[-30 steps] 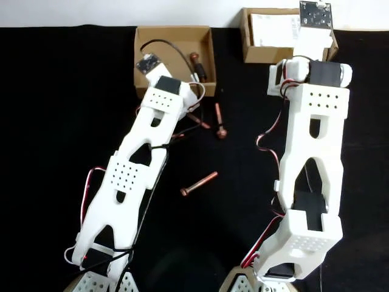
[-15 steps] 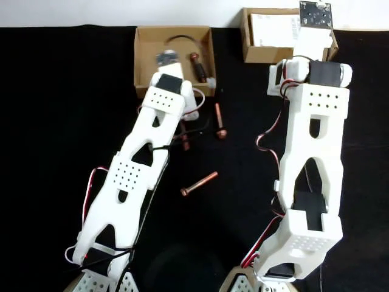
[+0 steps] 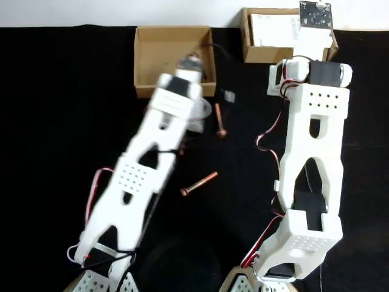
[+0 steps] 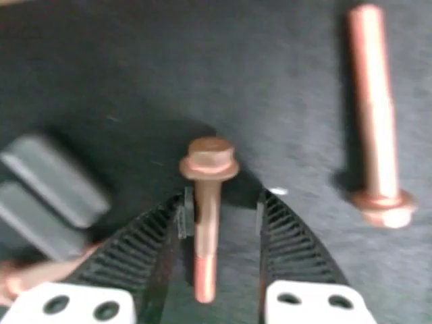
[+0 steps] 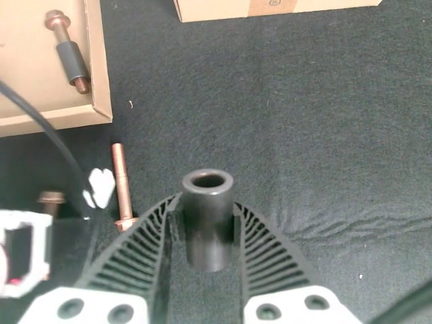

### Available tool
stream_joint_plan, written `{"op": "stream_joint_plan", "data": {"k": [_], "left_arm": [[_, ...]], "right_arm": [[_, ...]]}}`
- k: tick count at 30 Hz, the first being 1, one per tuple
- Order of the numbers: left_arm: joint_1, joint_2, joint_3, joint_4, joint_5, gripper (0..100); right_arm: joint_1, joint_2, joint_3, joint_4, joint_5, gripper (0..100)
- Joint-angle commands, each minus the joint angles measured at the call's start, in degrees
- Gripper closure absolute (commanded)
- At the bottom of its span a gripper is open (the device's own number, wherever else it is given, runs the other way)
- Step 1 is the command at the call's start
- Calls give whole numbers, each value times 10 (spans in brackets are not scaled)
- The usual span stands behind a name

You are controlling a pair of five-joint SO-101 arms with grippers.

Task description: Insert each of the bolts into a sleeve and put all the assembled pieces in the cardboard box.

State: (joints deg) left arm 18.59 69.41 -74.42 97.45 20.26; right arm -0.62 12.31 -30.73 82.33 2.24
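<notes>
Copper bolt [image 4: 205, 229] is the piece to get right. It lies between the fingers of the left gripper [image 4: 224, 201], which stand apart: one pad touches the shank and the other is just clear of it. This is on the black table [image 3: 61, 121], just near of the cardboard box [image 3: 164, 55] at its right corner.

The bolt's head points away from the wrist, so I judge a squeeze close under the head is best. That centres the shank and leaves most of it free to feed.

To the right, the right gripper [image 5: 206, 202] is clamped on a dark sleeve [image 5: 209, 233], held upright with its bore open. The shank should be lined up with that bore before pushing.

One assembled piece [image 5: 67, 54] lies in the box. A loose bolt [image 4: 371, 101] just beside the gripper should not be knocked.
</notes>
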Motion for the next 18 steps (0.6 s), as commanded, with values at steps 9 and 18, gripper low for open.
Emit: {"op": "stream_joint_plan", "data": {"k": [9, 18], "left_arm": [[-36, 13, -21, -25, 118, 832], [-33, 22, -24, -48, 116, 884]], "right_arm": [[4, -5, -6, -10, -1, 991], [2, -4, -5, -10, -1, 991]]}}
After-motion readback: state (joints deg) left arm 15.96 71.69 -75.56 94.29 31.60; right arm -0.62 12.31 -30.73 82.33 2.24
